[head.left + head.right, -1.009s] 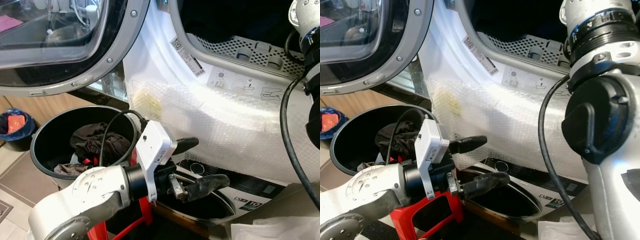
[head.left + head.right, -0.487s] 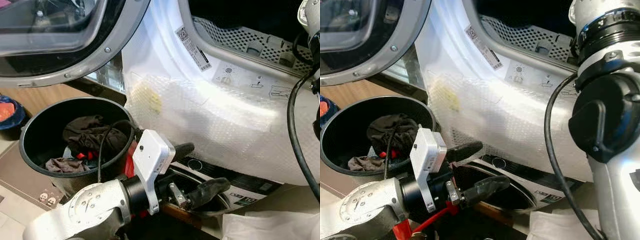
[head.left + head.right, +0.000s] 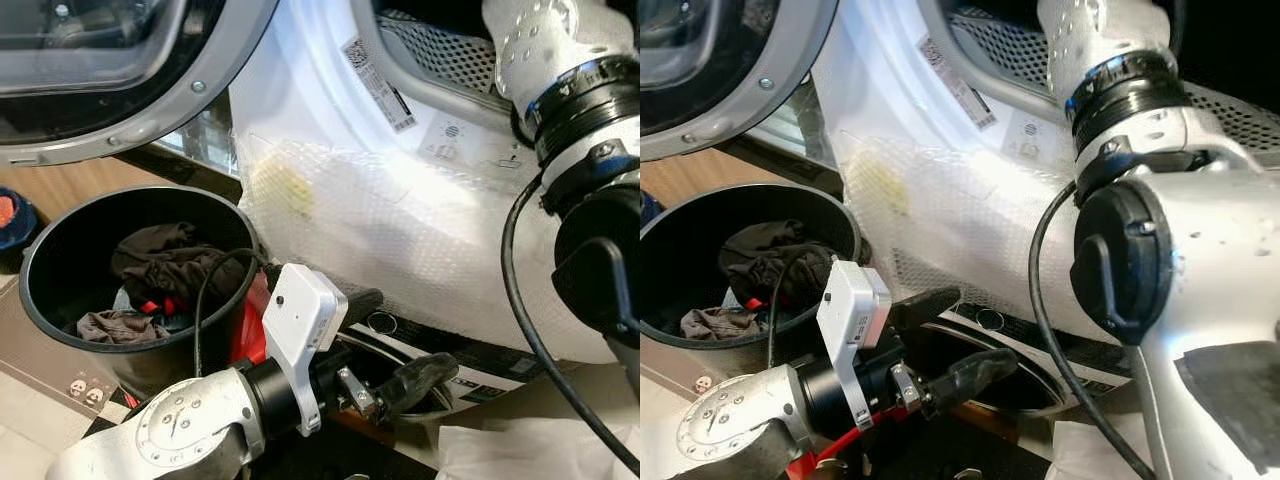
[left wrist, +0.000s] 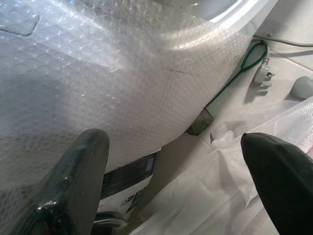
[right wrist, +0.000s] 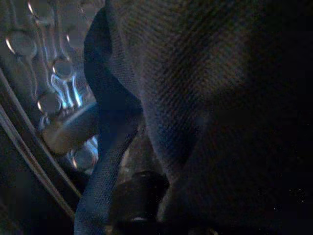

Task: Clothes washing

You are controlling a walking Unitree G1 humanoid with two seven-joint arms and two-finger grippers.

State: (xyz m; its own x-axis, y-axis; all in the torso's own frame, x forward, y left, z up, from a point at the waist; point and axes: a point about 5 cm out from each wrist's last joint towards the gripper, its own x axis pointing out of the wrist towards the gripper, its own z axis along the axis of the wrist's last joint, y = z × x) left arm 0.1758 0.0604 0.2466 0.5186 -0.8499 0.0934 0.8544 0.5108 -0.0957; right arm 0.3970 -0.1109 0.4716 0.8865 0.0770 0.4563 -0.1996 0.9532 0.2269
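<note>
A black bucket (image 3: 215, 205) stands on the floor left of the washer, with dark crumpled clothes (image 3: 165, 265) inside. My left gripper (image 3: 400, 335) hovers open and empty just right of the bucket, facing the bubble-wrapped washer front (image 3: 400, 220); both its fingers (image 4: 73, 181) show with a wide gap. My right arm (image 3: 580, 120) reaches up into the drum opening (image 3: 430, 50). In the right wrist view, dark fabric (image 5: 205, 98) lies close against the camera, beside the perforated drum wall (image 5: 44, 73).
The round washer door (image 3: 120, 80) hangs open above the bucket. A red frame (image 3: 250, 325) sits under my left forearm. Loose plastic sheeting (image 3: 520, 450) covers the floor at the right, where a green cable with a plug (image 4: 254, 58) lies.
The view has shifted a little. My right arm has swung further into the drum opening and looms larger. The left gripper stays open in much the same place.
</note>
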